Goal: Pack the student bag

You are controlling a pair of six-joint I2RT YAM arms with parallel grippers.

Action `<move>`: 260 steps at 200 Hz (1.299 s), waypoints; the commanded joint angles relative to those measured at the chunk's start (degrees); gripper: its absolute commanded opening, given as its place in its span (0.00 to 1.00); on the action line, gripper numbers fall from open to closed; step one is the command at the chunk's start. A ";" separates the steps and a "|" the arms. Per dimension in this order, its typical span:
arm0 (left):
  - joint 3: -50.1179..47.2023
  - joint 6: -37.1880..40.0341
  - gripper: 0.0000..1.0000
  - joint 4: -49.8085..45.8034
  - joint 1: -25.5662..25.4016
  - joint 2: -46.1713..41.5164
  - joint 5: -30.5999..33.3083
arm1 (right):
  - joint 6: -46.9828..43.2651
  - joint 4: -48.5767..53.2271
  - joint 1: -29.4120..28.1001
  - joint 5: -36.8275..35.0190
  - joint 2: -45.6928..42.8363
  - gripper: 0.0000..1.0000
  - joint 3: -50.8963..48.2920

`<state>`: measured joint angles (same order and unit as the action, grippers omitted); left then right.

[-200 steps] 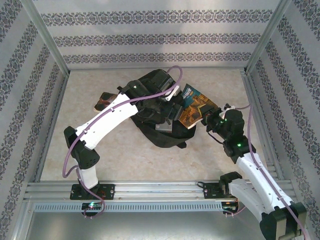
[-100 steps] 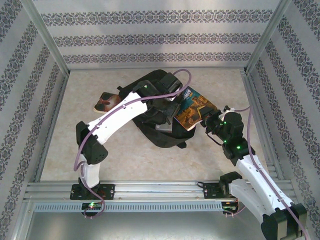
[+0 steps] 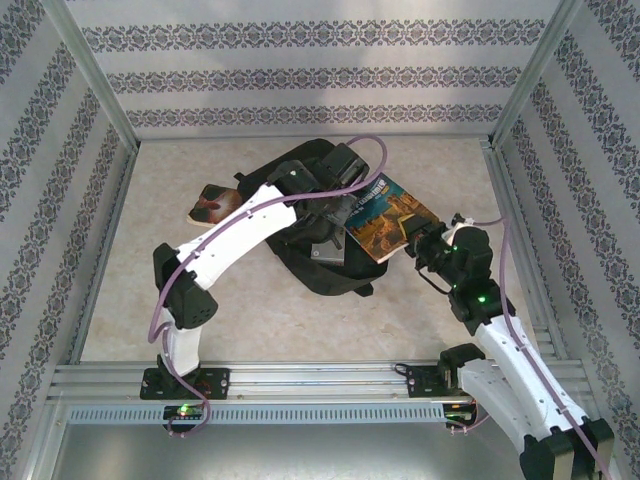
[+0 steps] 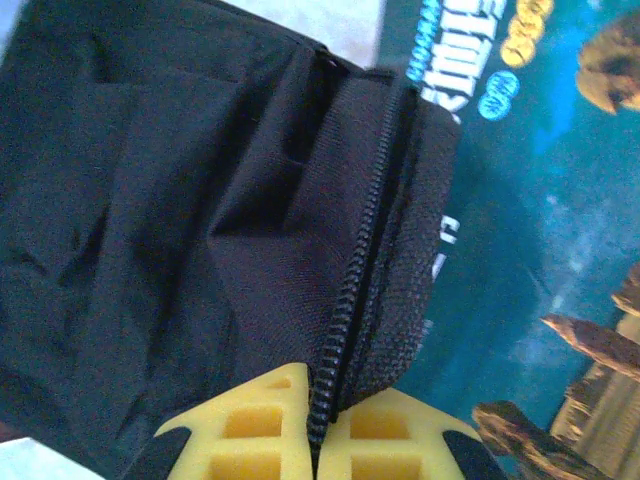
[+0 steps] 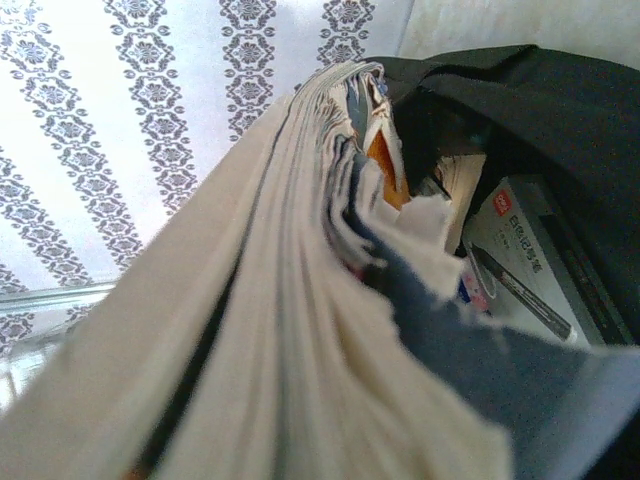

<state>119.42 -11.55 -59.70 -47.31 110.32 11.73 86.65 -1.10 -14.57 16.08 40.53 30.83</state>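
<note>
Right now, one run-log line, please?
left fingers: shut on student bag zip edge | right fingers: gripping book at bag opening

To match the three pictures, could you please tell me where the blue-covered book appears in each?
Top external: book right of centre, at the right edge of the student bag.
Left wrist: book on the right, student bag on the left.
Right wrist: book page edges lower left to upper centre, student bag upper right.
Shared landmark: the student bag.
</note>
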 commanded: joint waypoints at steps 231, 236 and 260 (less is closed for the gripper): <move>1.62 4.11 0.00 13.51 2.66 -6.59 4.08 | -3.03 -19.27 -0.18 18.32 19.37 0.00 4.27; 1.46 4.09 0.00 13.44 2.67 -6.77 4.01 | -3.36 -19.16 -0.19 18.00 20.34 0.00 4.85; 0.64 3.90 0.00 13.38 2.62 -7.48 3.27 | -5.22 -19.64 -0.12 16.06 24.08 0.00 6.46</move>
<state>120.11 -7.53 -53.39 -44.88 106.24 15.53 84.60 -15.00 -14.79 33.91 61.39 33.67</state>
